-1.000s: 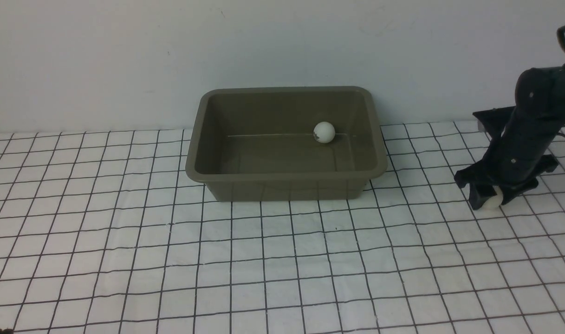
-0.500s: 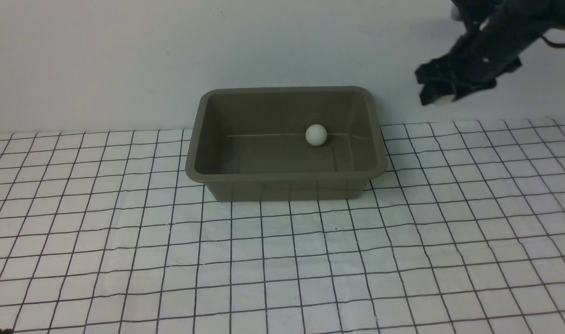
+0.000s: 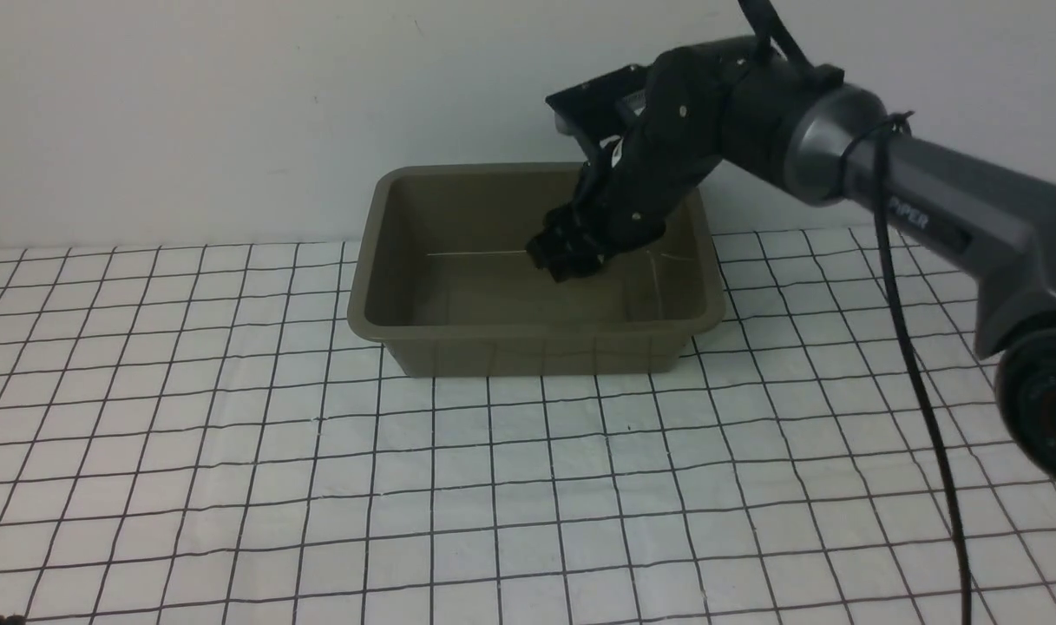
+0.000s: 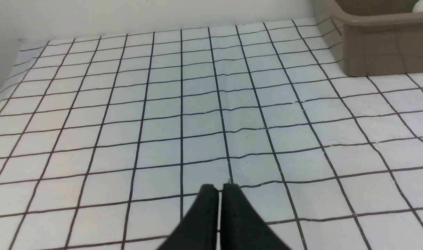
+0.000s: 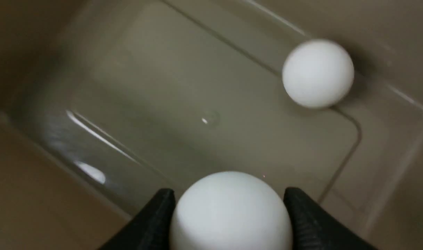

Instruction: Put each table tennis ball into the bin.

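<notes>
White ball point(image 5: 228, 217) in right end effector point(image 5: 228, 193), partly cut off.

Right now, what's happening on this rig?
The right tool is down inside the bin, shut on one table tennis ball that it has not yet released. The second ball already lies on the bin floor. The left tool is shut and empty over the grid cloth, away from the bin, taking no part.
</notes>
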You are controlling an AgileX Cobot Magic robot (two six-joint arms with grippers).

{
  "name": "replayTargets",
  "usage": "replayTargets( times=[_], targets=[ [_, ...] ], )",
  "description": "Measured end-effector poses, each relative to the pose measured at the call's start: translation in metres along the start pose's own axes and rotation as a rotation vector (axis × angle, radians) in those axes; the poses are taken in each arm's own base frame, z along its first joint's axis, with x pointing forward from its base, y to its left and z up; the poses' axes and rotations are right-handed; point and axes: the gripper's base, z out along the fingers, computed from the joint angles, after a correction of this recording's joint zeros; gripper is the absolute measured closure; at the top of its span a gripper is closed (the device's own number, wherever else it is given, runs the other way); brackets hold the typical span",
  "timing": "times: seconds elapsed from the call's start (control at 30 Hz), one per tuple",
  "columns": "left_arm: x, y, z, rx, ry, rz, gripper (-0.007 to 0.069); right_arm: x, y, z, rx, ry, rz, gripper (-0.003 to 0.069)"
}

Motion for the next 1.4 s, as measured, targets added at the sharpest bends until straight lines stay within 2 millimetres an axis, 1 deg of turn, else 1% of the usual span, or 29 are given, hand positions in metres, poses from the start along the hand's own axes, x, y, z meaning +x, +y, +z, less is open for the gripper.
replayTargets(
  times=[0.2, 0.33, 0.47, 0.6, 0.77, 0.8, 0.87, 0.93, 1.0, 1.07, 1.13, 1.17, 1.23, 1.27, 1.33, 1.37, 1.4],
  targets=[
    [0.000, 0.000, 0.000, 0.000, 0.000, 0.000, 0.0629, 0.005, -0.006, 0.014, 0.009, 0.023, -0.004, 0.0301],
    [0.000, 0.000, 0.000, 0.000, 0.000, 0.000, 0.0629, 0.007, -0.007, 0.019, 0.013, 0.031, -0.006, 0.0281],
    [0.000, 0.000, 0.000, 0.000, 0.000, 0.000, 0.0629, 0.007, -0.007, 0.019, 0.014, 0.028, -0.003, 0.0244],
    [0.000, 0.000, 0.000, 0.000, 0.000, 0.000, 0.0629, 0.006, -0.007, 0.018, 0.014, 0.027, -0.004, 0.0233],
    [0.000, 0.000, 0.000, 0.000, 0.000, 0.000, 0.0629, -0.005, -0.008, 0.003, 0.031, 0.015, -0.022, 0.0232],
    [0.000, 0.000, 0.000, 0.000, 0.000, 0.000, 0.0629, -0.012, -0.010, -0.006, 0.044, 0.000, -0.034, 0.0235],
    [0.000, 0.000, 0.000, 0.000, 0.000, 0.000, 0.0629, -0.027, -0.014, -0.032, 0.090, -0.045, -0.060, 0.0246],
    [0.000, 0.000, 0.000, 0.000, 0.000, 0.000, 0.0629, -0.039, -0.025, -0.074, 0.131, -0.112, -0.054, 0.0274],
    [0.000, 0.000, 0.000, 0.000, 0.000, 0.000, 0.0629, -0.042, -0.039, -0.105, 0.161, -0.151, -0.033, 0.0298],
    [0.000, 0.000, 0.000, 0.000, 0.000, 0.000, 0.0629, -0.041, -0.059, -0.140, 0.197, -0.179, 0.004, 0.0329],
    [0.000, 0.000, 0.000, 0.000, 0.000, 0.000, 0.0629, -0.033, -0.083, -0.185, 0.248, -0.217, 0.046, 0.0365],
    [0.000, 0.000, 0.000, 0.000, 0.000, 0.000, 0.0629, -0.027, -0.093, -0.201, 0.271, -0.225, 0.063, 0.0385],
    [0.000, 0.000, 0.000, 0.000, 0.000, 0.000, 0.0629, -0.007, -0.113, -0.240, 0.328, -0.236, 0.091, 0.0442],
    [0.000, 0.000, 0.000, 0.000, 0.000, 0.000, 0.0629, 0.000, -0.117, -0.255, 0.348, -0.245, 0.094, 0.0459],
    [0.000, 0.000, 0.000, 0.000, 0.000, 0.000, 0.0629, 0.018, -0.123, -0.270, 0.369, -0.233, 0.094, 0.0498],
    [0.000, 0.000, 0.000, 0.000, 0.000, 0.000, 0.0629, 0.029, -0.124, -0.281, 0.376, -0.238, 0.096, 0.0517],
    [0.000, 0.000, 0.000, 0.000, 0.000, 0.000, 0.0629, 0.038, -0.124, -0.281, 0.372, -0.227, 0.093, 0.0536]
  ],
)
